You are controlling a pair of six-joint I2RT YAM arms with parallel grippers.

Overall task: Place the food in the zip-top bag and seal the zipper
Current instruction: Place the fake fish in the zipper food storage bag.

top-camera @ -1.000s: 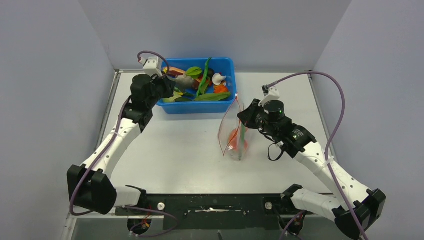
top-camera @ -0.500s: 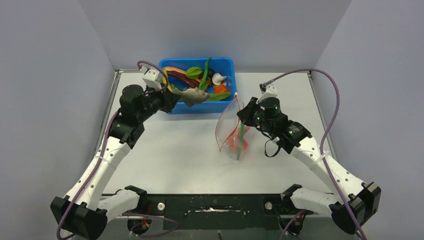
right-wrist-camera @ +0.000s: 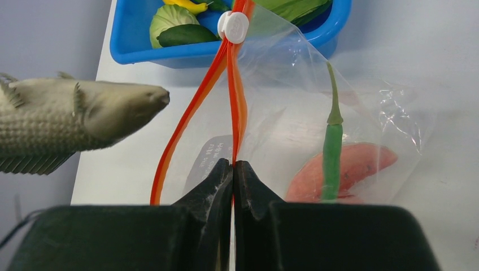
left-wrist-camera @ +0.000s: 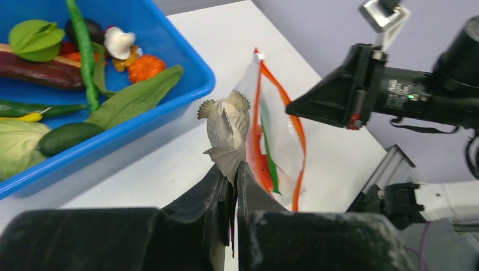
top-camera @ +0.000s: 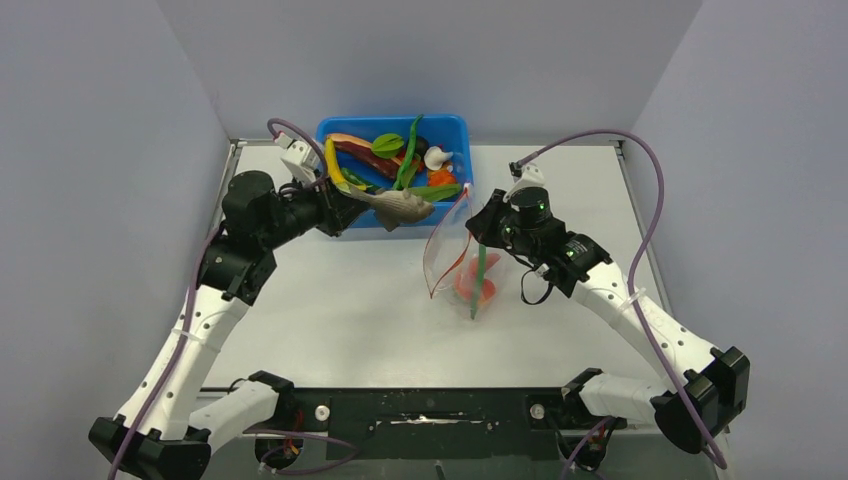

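The left end effector (left-wrist-camera: 234,169) is clamped on the tail of the grey fish (left-wrist-camera: 227,129), whose long axis points head-first at the zip-top bag (left-wrist-camera: 277,141) just to its right. The right end effector (right-wrist-camera: 233,165), pinched shut on the zipper (right-wrist-camera: 237,107), holds the mouth agape over the worktop (top-camera: 330,290); the left arm (top-camera: 215,300) is stretched forward, wrist nearly level

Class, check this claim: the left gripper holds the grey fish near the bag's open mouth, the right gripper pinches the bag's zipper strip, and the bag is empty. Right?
The zip-top bag is not empty: the right wrist view shows a green pod and an orange-red papaya slice inside. The rest holds: the left gripper grips the grey fish, and the right gripper pinches the zipper strip.
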